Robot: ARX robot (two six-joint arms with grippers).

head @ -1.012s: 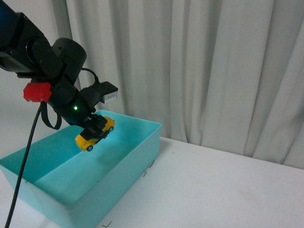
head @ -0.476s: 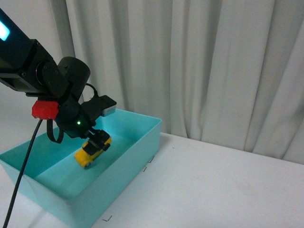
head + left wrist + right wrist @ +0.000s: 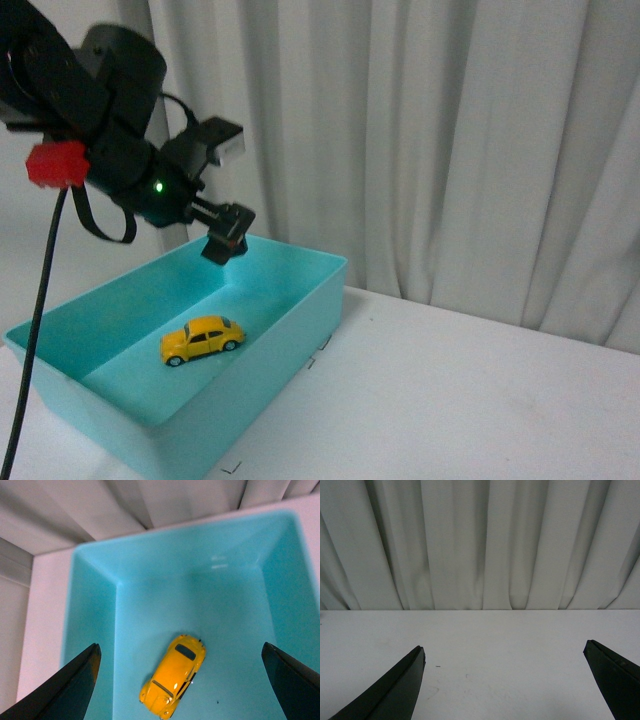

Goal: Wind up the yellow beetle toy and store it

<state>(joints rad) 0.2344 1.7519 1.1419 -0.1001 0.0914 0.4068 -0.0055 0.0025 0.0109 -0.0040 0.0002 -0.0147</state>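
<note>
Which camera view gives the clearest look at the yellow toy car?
The left wrist view: the yellow beetle toy fills more of the picture, seen from above on the floor of the blue bin. The front view shows it smaller, from the side. The right wrist view does not show it.

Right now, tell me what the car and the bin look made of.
Car: glossy yellow painted shell with highlights, probably die-cast metal or hard plastic; the look leaves that open.
Bin: smooth turquoise plastic, apparently, with thin molded walls and a soft sheen on the floor.
</note>
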